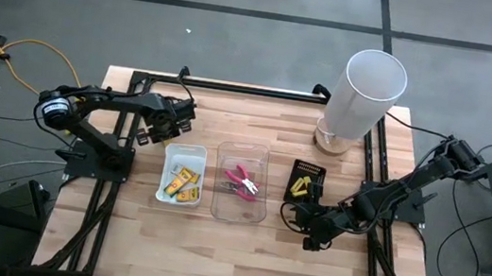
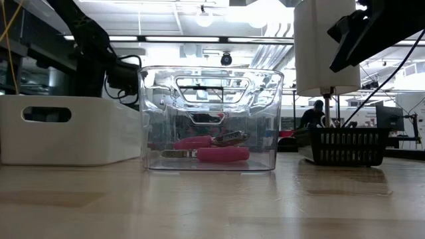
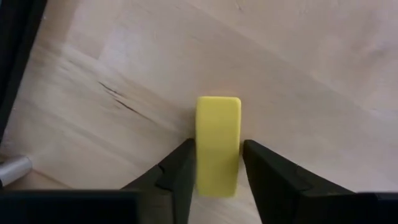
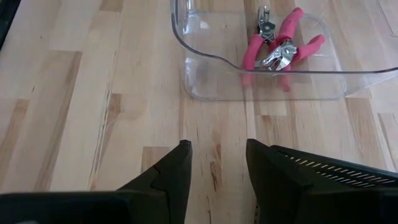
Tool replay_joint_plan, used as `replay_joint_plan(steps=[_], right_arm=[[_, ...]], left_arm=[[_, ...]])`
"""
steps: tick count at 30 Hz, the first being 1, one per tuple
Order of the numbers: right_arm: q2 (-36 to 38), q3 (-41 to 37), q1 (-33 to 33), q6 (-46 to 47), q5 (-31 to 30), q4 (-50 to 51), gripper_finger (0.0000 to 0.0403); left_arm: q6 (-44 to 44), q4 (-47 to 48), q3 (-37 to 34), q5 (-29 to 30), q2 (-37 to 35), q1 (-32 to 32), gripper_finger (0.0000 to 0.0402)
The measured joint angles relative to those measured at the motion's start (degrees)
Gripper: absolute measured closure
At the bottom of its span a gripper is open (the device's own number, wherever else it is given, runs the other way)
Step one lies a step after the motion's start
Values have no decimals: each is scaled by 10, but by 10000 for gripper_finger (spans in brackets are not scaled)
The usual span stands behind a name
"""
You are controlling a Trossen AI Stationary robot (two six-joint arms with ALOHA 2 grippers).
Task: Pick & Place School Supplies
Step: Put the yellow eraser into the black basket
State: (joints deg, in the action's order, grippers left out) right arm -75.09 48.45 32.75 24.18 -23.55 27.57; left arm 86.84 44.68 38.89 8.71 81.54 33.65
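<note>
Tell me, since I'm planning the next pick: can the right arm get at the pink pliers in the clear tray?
Probably yes. The right gripper is open and empty, facing the clear tray. The pink pliers lie uncovered inside the open-topped tray; only its wall stands between, so it must come from above.

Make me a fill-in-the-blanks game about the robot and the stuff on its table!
1. The left gripper is squeezing a small ____ box.
2. The pink pliers lie inside the ____ tray.
3. The right gripper holds ____.
4. The yellow boxes sit in the ____ tray.

Missing words: yellow; clear; nothing; white
</note>
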Motion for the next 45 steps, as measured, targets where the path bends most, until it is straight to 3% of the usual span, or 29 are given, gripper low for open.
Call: replay_joint_plan(steps=[8, 26, 45], right_arm=[[0, 0, 0, 0, 1, 0, 259], [0, 0, 0, 2, 2, 0, 259], [0, 0, 0, 2, 2, 0, 259]], left_arm=[[-4, -1, 0, 8, 0, 0, 321], [-30, 0, -2, 11, -8, 0, 318], [-86, -30, -2, 37, -106, 0, 318]])
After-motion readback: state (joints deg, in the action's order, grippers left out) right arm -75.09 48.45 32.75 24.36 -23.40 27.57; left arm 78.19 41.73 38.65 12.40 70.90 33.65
